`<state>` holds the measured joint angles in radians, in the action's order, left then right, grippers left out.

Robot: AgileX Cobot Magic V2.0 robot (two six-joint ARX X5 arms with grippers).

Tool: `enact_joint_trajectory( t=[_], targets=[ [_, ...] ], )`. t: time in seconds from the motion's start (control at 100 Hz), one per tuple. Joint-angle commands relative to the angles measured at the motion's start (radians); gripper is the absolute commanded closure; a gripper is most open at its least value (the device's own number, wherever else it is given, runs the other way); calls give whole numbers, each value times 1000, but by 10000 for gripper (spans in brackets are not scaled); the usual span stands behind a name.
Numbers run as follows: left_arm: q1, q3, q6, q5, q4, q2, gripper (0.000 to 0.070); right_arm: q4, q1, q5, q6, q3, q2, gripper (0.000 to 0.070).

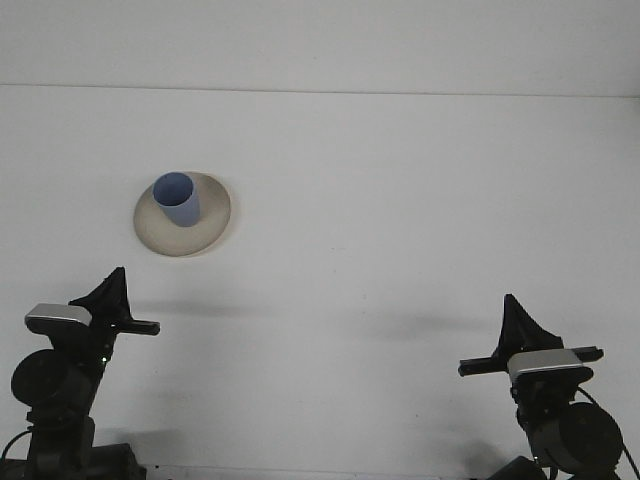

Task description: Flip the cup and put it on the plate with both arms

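1. The cup (177,199), blue, is seen standing upright with its open mouth upward on the plate (208,228); it is set toward the plate's far-left part, and the bare beige rim is exposed mainly on the near and right sides.
2. The left gripper (112,291) is observed near the front-left corner of the table (400,200). Its fingers are presented as a single dark pointed shape with no gap visible between them, so they are recorded as closed together. Nothing is held.
3. The left gripper is positioned nearer the front edge than the plate, well apart from it, and no contact with cup or plate is noted.
4. The right gripper (518,321) is observed near the front-right corner of the table. Its fingers likewise appear as one dark pointed shape, tips together, with nothing clamped between them.
5. Both grippers are pointed away from the front edge, toward the far side of the table, with a pale housing and a dark crossbar visible behind each.
6. The plate is located in the left half of the table, nearer the far edge than the front edge, well apart from the right gripper.
7. The table surface is white, and faint shadows are cast beside each gripper.
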<state>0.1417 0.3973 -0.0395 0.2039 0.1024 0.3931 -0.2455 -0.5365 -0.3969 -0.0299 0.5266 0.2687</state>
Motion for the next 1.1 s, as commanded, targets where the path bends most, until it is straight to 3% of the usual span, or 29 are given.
enact_joint_trajectory(
  t=[0.0,0.83,0.88,1.01,1.09],
  targets=[
    [2,11,-26,-4,11,-6,689,7,-5,-3,-3,3,0,699],
    [-12,-5,-14,-7,7,-72,688,13,-5,3,-3,3,0,699],
    [-42,-32,-8,-42,13,-94,688,14,-5,3,-3,3,0,699],
    [-158,-149,11,-214,67,-163,688,14,-5,3,-3,3,0,699],
    [-198,-206,-4,-239,64,-212,688,14,-5,3,-3,3,0,699]
  ],
)
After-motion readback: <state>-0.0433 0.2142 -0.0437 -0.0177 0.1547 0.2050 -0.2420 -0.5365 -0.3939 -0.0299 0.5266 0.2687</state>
